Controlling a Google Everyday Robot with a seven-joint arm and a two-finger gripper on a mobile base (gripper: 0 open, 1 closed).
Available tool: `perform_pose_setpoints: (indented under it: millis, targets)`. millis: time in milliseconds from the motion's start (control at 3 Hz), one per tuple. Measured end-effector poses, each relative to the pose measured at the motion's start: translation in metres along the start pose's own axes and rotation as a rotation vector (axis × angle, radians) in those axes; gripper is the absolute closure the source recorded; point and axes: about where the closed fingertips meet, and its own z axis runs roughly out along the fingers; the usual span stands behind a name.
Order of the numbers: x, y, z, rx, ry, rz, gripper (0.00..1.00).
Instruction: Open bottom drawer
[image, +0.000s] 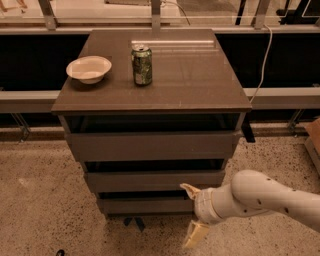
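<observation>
At right end of bottom drawer (145, 205), gripper (193, 212), jaws spread wide, drawer seemingly shut, bowl (89, 68), can (142, 65) on cabinet (190, 80)

High front view — cabinet (192, 80) near, gripper (191, 216) lower right

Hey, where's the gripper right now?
Low in the camera view, right of centre: the gripper sits open at the right end of the bottom drawer front, just below the middle drawer.

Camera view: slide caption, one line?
Open gripper at the right end of the bottom drawer, bowl and can on the cabinet top.
</observation>
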Motion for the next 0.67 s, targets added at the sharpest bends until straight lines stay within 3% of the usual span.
perform_pose_setpoints:
  millis: [667]
  targets:
    - [0.061, -0.031, 0.1, 0.082, -0.117, 0.044, 0.0]
